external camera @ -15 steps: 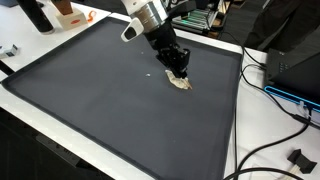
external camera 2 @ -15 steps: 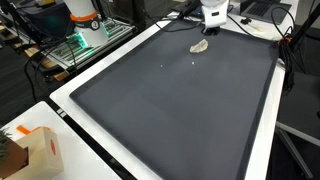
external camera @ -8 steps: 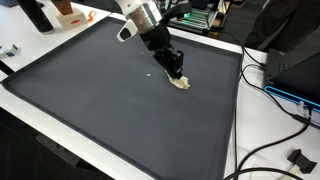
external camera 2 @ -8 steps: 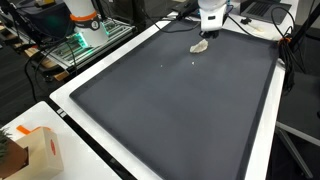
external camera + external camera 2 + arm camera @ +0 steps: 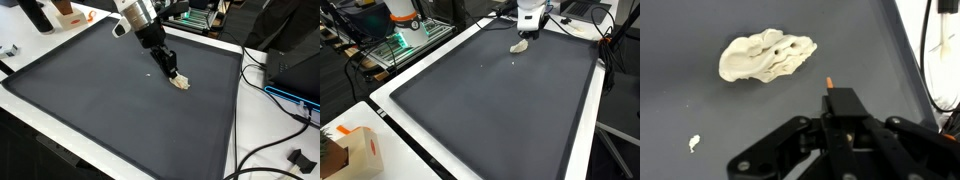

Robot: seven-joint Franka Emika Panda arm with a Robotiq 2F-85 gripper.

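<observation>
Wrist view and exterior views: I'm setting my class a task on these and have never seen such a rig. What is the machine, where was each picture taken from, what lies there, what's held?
The machine is one robot arm ending in a gripper, a two-fingered clamp. Two pictures come from cameras outside the robot, looking at the table from different places. The third comes from a camera on the wrist, looking down past the gripper's black body. A dark mat covers the table. On it lie a pale crumpled lump and, apart from it, a tiny pale crumb. The gripper hangs close above the lump. The lump lies free on the mat, but the gripper seems closed on a thin, orange-tipped thing.
</observation>
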